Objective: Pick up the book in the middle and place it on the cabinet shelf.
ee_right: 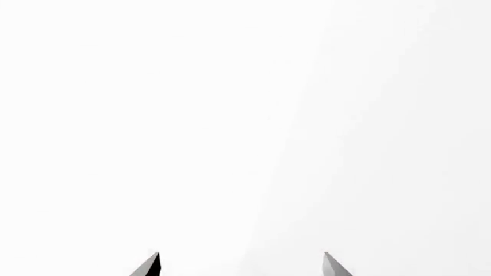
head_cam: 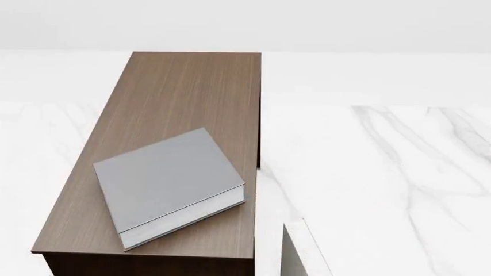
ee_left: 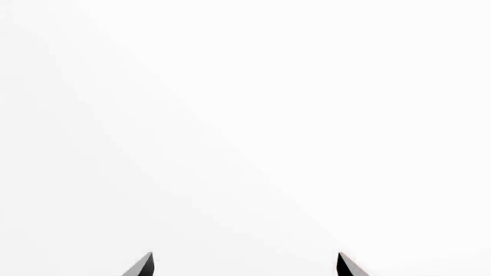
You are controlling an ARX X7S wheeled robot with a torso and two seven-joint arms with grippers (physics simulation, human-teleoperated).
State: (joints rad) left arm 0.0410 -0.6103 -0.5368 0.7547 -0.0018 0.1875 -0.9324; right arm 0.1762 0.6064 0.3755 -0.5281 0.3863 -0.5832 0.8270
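Note:
The slate-grey book [head_cam: 165, 178] with white page edges lies flat and turned at an angle on the cabinet shelf [head_cam: 192, 92], near its front end. Neither arm shows in the head view. In the left wrist view my left gripper [ee_left: 245, 264] is open, only its two dark fingertips [ee_left: 142, 267] showing against blank white. My right gripper [ee_right: 241, 264] is open too in the right wrist view, its fingertips [ee_right: 149, 267] wide apart with nothing between them.
The dark-brown cabinet stands on a white marble floor [head_cam: 383, 172]. A white box-like edge [head_cam: 303, 253] rises at the lower middle, just right of the cabinet's front corner. A plain pale wall runs behind.

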